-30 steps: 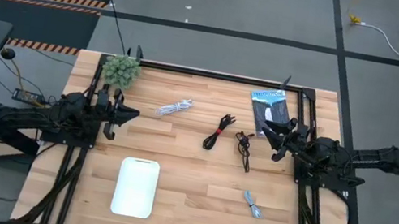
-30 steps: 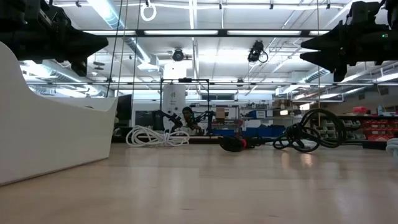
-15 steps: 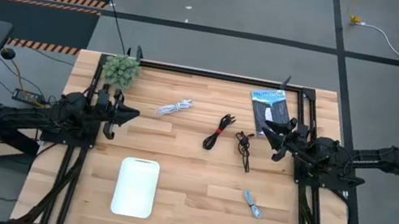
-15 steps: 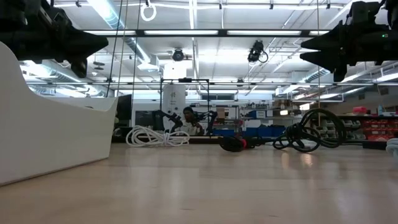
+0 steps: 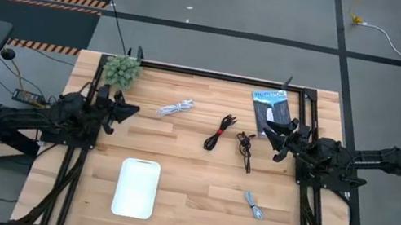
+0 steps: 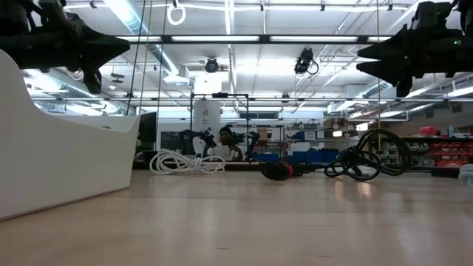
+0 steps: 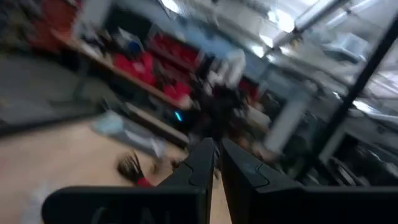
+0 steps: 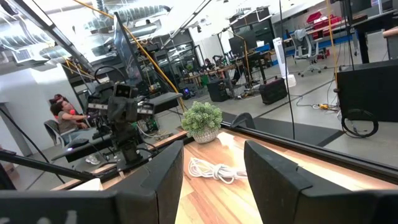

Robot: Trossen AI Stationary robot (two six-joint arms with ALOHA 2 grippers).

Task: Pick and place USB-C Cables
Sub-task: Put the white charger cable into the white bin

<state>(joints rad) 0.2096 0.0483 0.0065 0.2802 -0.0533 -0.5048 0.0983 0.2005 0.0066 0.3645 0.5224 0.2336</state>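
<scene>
Four coiled cables lie flat on the wooden table. The white-grey cable (image 5: 175, 108) (image 6: 185, 162) (image 8: 214, 169) is the leftmost, with the black one with a red band (image 5: 219, 132) (image 6: 284, 170) and the black one (image 5: 244, 149) (image 6: 368, 158) to its right. The light blue-grey cable (image 5: 254, 206) lies nearer the near edge. My left gripper (image 5: 133, 110) (image 6: 124, 46) (image 7: 217, 155) hovers shut, above the table, left of the white-grey cable. My right gripper (image 5: 273, 139) (image 6: 363, 53) (image 8: 212, 149) hovers open, right of the black cable.
A white tray (image 5: 137, 188) (image 6: 59, 159) sits near the near edge, left of centre. A small green plant (image 5: 121, 70) (image 8: 202, 118) stands at the far left corner. A flat dark blue-and-white packet (image 5: 271, 108) lies at the far right. People sit in the room beyond the table.
My left gripper has risen a little and swung slightly toward the table's far edge; its wrist view is blurred. The cables and my right arm have kept still.
</scene>
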